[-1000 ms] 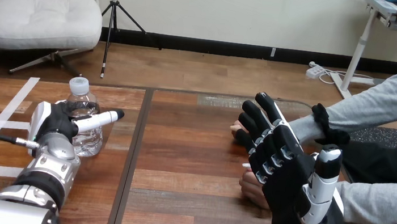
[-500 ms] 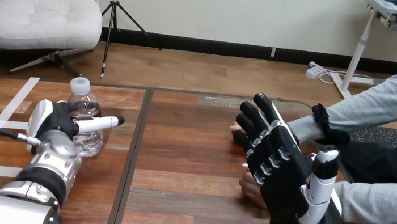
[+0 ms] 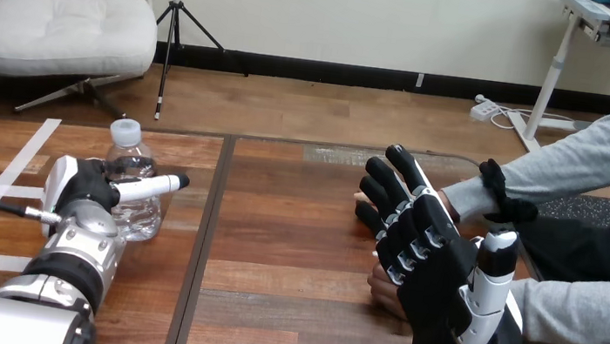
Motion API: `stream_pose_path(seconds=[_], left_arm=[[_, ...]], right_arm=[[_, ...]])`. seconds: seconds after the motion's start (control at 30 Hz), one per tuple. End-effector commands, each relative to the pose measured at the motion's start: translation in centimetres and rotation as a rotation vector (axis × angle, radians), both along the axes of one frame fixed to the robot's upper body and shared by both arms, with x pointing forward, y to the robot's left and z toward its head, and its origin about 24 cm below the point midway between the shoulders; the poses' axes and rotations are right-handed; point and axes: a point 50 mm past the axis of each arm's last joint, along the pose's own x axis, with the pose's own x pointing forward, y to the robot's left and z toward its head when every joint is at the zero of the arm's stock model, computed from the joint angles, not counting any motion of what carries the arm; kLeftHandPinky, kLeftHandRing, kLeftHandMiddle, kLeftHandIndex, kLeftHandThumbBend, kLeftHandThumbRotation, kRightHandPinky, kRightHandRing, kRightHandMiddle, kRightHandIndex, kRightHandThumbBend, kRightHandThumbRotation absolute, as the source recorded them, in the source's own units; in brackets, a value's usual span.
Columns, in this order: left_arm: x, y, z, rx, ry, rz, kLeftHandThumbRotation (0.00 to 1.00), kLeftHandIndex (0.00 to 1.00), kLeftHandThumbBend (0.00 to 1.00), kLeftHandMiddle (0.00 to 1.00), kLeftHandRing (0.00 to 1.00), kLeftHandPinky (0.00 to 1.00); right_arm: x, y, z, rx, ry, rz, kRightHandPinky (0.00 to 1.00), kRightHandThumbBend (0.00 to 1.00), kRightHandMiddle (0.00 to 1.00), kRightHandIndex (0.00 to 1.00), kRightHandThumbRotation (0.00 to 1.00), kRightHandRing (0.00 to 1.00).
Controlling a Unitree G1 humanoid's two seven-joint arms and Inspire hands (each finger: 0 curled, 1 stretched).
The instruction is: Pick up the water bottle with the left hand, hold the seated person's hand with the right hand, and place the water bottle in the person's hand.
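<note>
The water bottle [image 3: 138,215] is standing upright inside the left hand [image 3: 89,185], whose thumb is crossing its front and fingers curling behind.

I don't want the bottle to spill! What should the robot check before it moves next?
1. Water bottle upright on table, cap on: ok.
2. Left hand against the bottle: ok.
3. Left hand's hold firm enough to lift: cannot tell.
4. Right hand open, fingers straight: ok.
5. Right hand holding the person's nearer hand: not ok, nothing curled round it.
6. That hand palm-up for the bottle: cannot tell, mostly hidden.
</note>
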Motion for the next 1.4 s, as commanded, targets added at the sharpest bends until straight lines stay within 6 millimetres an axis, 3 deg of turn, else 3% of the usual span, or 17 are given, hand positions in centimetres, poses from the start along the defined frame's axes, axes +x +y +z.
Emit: stream_pose_path(seconds=[0.0,0.1,0.27,0.6,0.9,1.37], left_arm=[[2.14,-1.53,3.06,-0.036,-0.106,0.006,0.04,0.64,0.92,0.79,0.76,0.65],[2.17,-1.69,3.10,-0.036,-0.107,0.019,0.01,0.55,0.91,0.74,0.72,0.58],[2.08,-1.81,2.97,-0.029,-0.107,0.036,0.00,0.51,0.89,0.68,0.65,0.50],[1.90,-2.06,2.69,0.007,-0.120,0.042,0.00,0.59,0.82,0.43,0.35,0.27],[1.82,-2.25,2.61,0.036,-0.136,0.049,0.00,0.70,0.76,0.34,0.25,0.19],[1.76,-2.34,2.53,0.036,-0.155,0.056,0.00,0.74,0.70,0.28,0.20,0.14]], right_arm=[[0.40,0.05,1.68,0.015,-0.081,0.002,1.00,0.98,0.97,0.99,1.00,0.99],[0.43,0.06,1.66,0.013,-0.082,0.000,1.00,0.98,0.97,0.98,1.00,0.99],[0.42,0.09,1.65,0.016,-0.079,-0.001,1.00,0.98,0.97,0.98,1.00,0.99],[0.36,0.12,1.69,0.018,-0.079,-0.002,1.00,0.99,0.96,0.98,1.00,0.98],[0.33,0.08,1.70,0.018,-0.082,0.000,1.00,0.99,0.97,0.98,1.00,0.99],[0.37,0.08,1.70,0.021,-0.082,-0.002,1.00,0.99,0.96,0.98,1.00,0.98]])
